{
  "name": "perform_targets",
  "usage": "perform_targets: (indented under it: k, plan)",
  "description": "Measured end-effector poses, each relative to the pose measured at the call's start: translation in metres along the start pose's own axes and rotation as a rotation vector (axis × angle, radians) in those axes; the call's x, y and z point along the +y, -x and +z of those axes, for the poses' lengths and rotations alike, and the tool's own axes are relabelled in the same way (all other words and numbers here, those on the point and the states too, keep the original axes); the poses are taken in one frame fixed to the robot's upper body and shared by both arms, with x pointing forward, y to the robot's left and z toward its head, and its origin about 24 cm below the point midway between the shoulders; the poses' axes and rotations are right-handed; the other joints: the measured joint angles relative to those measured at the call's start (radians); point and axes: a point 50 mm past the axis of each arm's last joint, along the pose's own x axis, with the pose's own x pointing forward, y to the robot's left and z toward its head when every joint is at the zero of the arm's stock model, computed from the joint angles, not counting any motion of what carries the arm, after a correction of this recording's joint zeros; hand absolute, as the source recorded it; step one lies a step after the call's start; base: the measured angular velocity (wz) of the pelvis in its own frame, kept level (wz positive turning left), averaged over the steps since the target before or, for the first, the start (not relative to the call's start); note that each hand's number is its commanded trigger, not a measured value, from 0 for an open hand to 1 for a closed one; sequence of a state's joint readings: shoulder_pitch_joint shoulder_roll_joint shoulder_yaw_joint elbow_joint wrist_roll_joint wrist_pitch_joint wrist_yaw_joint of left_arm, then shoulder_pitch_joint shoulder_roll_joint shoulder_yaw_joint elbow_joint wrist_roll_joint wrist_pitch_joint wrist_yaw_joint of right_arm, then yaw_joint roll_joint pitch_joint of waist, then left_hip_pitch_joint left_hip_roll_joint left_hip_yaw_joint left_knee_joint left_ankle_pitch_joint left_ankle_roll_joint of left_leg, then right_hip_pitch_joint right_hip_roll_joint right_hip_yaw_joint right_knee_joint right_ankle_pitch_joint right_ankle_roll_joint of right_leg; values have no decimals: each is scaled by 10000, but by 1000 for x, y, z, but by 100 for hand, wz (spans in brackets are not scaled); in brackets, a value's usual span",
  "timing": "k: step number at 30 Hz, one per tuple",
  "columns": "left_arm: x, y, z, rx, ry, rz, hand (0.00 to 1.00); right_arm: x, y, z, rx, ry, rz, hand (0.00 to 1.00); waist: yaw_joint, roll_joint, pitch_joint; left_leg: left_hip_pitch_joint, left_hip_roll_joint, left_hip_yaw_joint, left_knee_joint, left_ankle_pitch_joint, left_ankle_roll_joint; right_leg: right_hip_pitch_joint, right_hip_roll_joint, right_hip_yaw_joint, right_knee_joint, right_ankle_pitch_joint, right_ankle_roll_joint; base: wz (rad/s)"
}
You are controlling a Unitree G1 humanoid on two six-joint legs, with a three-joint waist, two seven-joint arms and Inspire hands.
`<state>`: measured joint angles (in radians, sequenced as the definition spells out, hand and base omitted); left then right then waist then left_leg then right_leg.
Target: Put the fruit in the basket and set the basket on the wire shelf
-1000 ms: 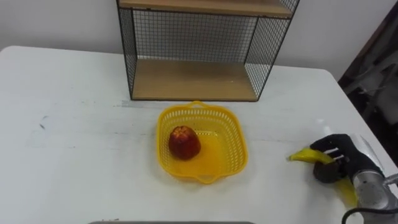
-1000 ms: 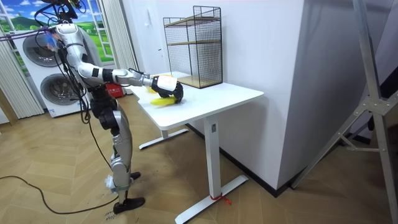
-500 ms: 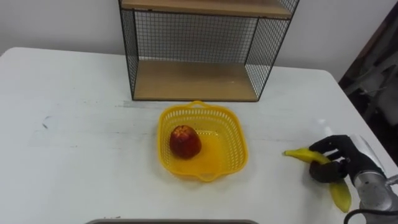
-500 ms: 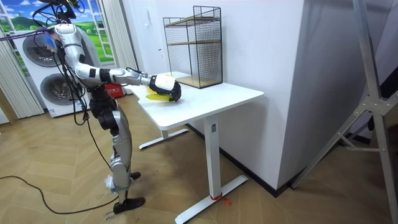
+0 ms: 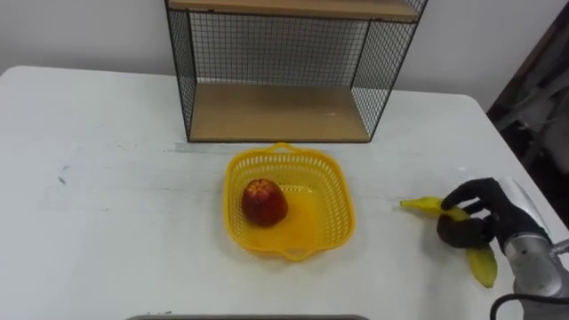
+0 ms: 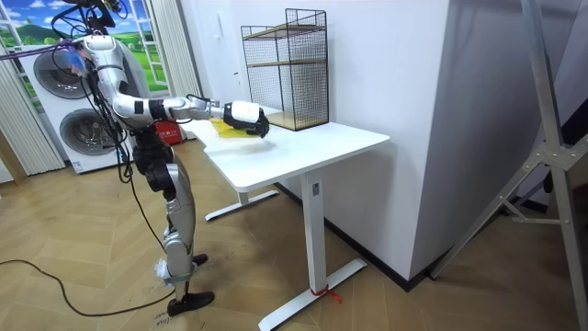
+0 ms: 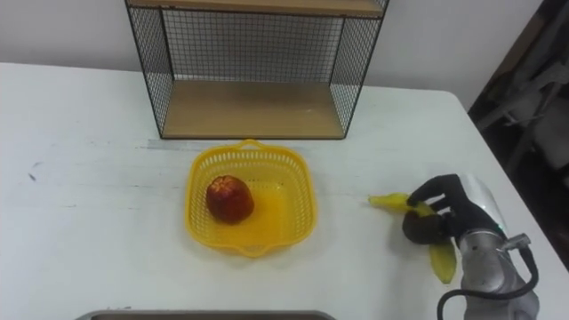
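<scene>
A yellow plastic basket (image 5: 333, 191) sits mid-table in front of the wire shelf (image 5: 280, 111), with a red apple (image 5: 263, 202) lying in its left half. To the basket's right, my right hand (image 5: 476, 220) is curled round a yellow banana (image 5: 483, 264) and holds it just above the table, stem end toward the basket. The right eye view shows the same basket (image 7: 293, 191), apple (image 7: 230, 198), banana (image 7: 442, 261) and right hand (image 7: 440, 216). In the room view I stand at the table's end with that hand (image 6: 248, 118) stretched over it.
The wire shelf has a wooden bottom board and a wooden upper board (image 5: 293, 9), both bare. White table (image 5: 107, 178) spreads wide to the basket's left; its right edge lies close beside my hand. Washing machines (image 6: 64, 101) stand behind me.
My right hand has lifted the banana off the table and carried it up and a little left toward the basket. Basket and apple have not moved.
</scene>
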<state>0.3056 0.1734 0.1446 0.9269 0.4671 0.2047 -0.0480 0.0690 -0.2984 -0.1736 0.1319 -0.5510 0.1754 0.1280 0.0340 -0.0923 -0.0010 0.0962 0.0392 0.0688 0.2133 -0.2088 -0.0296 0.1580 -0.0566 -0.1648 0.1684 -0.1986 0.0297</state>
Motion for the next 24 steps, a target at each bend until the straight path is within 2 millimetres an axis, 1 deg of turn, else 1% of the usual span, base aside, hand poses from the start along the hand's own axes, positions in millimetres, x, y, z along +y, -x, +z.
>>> perform_targets:
  k: [3,5,8,11,19,24]
  plan:
    - [0,0,0,-96,13,26,0,-9,2,13,-603,12,-561,100,-19,29,13,-26,0,1,4,0,0,-18,0,0,-8,0,0,0]
    - [-2,0,1,-154,-63,82,0,-18,6,28,-1273,19,-994,100,-30,89,35,-33,0,2,-2,0,0,-20,0,1,-12,-1,1,0]
    - [-4,0,0,-171,-158,132,0,-25,10,41,-1935,-6,-1468,100,-24,134,12,-45,0,2,-4,0,0,9,0,-5,1,0,1,0]
    - [-6,0,1,-244,-255,127,0,-29,13,49,-2373,-160,-1638,100,-31,159,-1,-52,0,10,-14,0,0,-1,-2,-4,8,0,1,0]
    - [-7,0,-2,-188,-247,60,0,-33,16,57,-2841,-553,-1906,100,5,149,-17,6,1,46,-90,3,-1,11,-2,19,11,0,1,0]
    - [-7,-1,1,-304,-251,71,0,-30,16,60,-3056,-1001,-1852,100,42,98,-14,-15,2,44,-89,3,-1,-19,-1,17,37,1,1,0]
